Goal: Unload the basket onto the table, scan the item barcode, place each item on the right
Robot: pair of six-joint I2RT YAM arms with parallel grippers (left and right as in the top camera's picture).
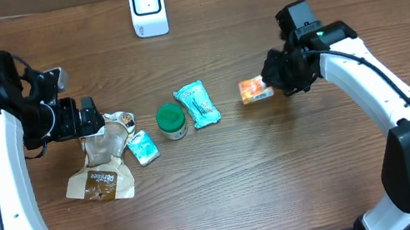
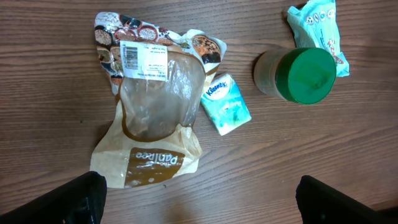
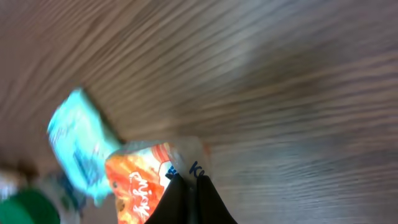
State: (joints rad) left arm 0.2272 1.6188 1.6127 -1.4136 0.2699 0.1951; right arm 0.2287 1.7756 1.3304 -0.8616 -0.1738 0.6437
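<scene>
Left to right across the brown wood-grain table (image 1: 229,204): the left gripper (image 1: 90,116) hovers with jaws spread wide, grasping nothing, over a flat brown paper bakery bag with a clear window (image 1: 103,162), which looks empty. Touching its edge lies a small teal tissue pack (image 1: 142,148), then a squat translucent jar with a green screw lid (image 1: 171,121), contents not discernible, and a crumpled teal foil packet (image 1: 197,104). A white box-shaped barcode scanner (image 1: 147,7) stands at the rear. Right of centre, the right gripper (image 1: 269,84) is clenched on one edge of the orange-and-white plastic snack packet (image 1: 255,89). The grasping step appears complete. Next, the packet's barcode must be carried and turned towards the scanner, well apart from it.
</scene>
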